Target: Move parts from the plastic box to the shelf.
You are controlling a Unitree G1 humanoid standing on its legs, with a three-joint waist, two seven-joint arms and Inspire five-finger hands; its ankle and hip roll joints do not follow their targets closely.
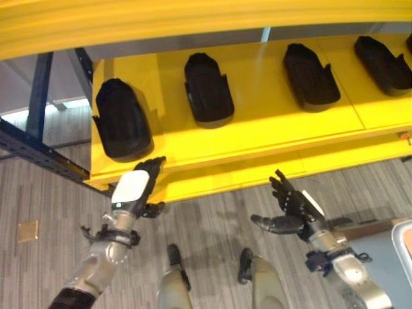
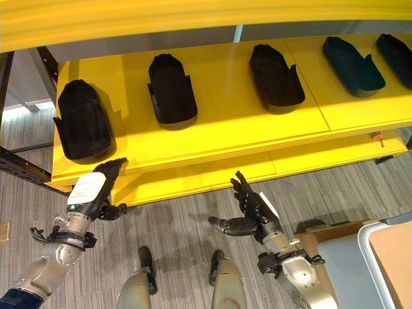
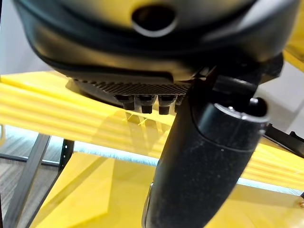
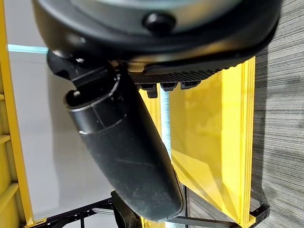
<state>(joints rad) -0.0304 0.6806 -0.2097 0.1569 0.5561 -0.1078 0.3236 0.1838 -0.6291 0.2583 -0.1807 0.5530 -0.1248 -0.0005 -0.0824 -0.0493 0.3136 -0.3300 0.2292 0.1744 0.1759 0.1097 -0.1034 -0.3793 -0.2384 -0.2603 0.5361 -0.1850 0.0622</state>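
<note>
**Both hands empty at the shelf front; parts lie at twelve o'clock, box corner at four**

Left eye view. We log five black parts on the yellow shelf (image 1: 270, 132), lying in a row, each with its long axis running from the front edge toward the back. The leftmost part (image 1: 122, 119) sits at twelve o'clock from our left hand (image 1: 135, 188), just beyond the shelf's front lip. That hand is raised with its fingers (image 1: 153, 167) straight and reaching up to the lip; they hold nothing. The second part (image 1: 207, 89) lies at one o'clock from it, further off.

Right eye view. Our right hand (image 2: 252, 212) hangs below the shelf edge over the floor (image 2: 174, 225), fingers spread apart and thumb out to nine o'clock, empty. The third part (image 2: 277, 76) lies at twelve o'clock from it, well apart. At four o'clock, in the frame's corner, we note a pale rim that may be the plastic box (image 2: 373, 248); its contents are hidden.

Left wrist view. Fingers straight, nothing between them and the thumb; the yellow shelf lies beyond.

Right wrist view. Thumb extended, hand empty, a yellow shelf edge beyond.

We judge the right hand nearer the box, so the next pick falls to it.
</note>
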